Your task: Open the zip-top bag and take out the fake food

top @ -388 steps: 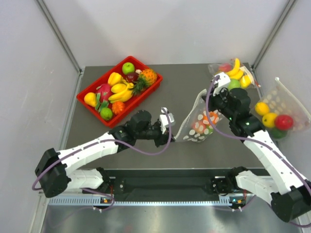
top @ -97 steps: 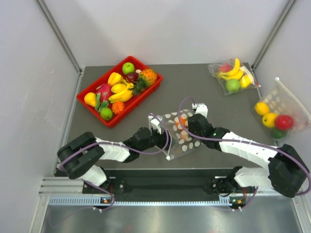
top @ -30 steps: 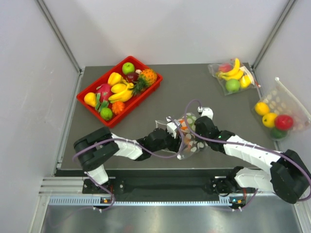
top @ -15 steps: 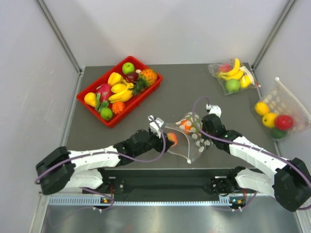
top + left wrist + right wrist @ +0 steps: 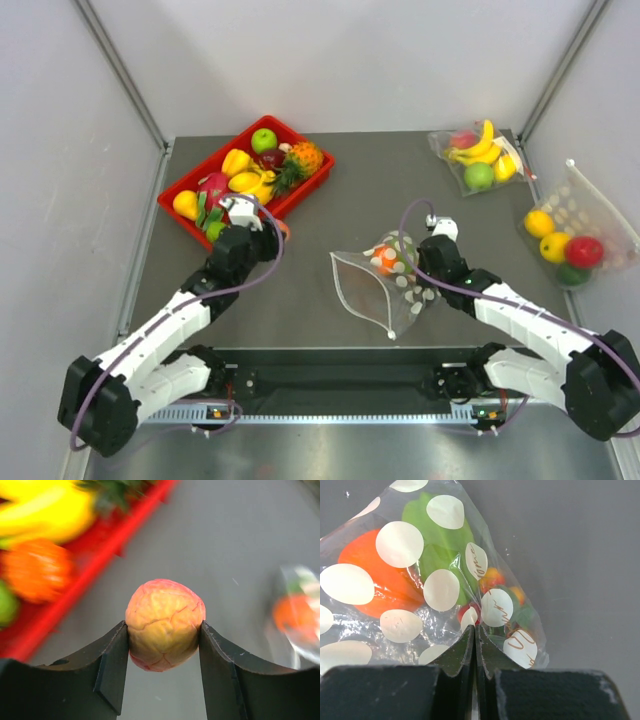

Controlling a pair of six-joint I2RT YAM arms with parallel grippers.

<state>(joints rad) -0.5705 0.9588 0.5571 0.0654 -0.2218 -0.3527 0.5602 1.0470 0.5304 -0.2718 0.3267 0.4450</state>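
Bearing everything listed: grey table [image 5: 380, 190].

Sitting at far left: red tray [image 5: 310, 182], holding mixed yellow, green, red and orange fruit.

Leaning at the right edge: bigger dotted bag [image 5: 580, 225], containing yellow, red and green fruit.

Lying at far right: clear bag of bananas and a green apple [image 5: 480, 158].

Lying in the middle of the table, nearer the front edge: zip-top bag [image 5: 385, 290], clear with pale round dots, mouth gaping toward the left, white zip strip running along its near-left edge. Showing close up in the right wrist view [image 5: 420, 580]; appearing only as a blur at the right of the left wrist view.

Reaching in from the right: right gripper [image 5: 475, 630], jaws clenched tight on a fold of the bag's film at its right end.

Hovering beside the tray's near-right rim, well apart from the bag: left gripper [image 5: 164, 627], jaws grasping the peach between both inner faces.

Being held clear of the bag, above bare table: peach [image 5: 164, 622], pinkish-yellow with red veining.

Resting inside the bag, toward its far end: orange fruit [image 5: 375, 585], touching the green fruit.

Resting inside the bag, just right of the orange one: green fruit [image 5: 440, 542].
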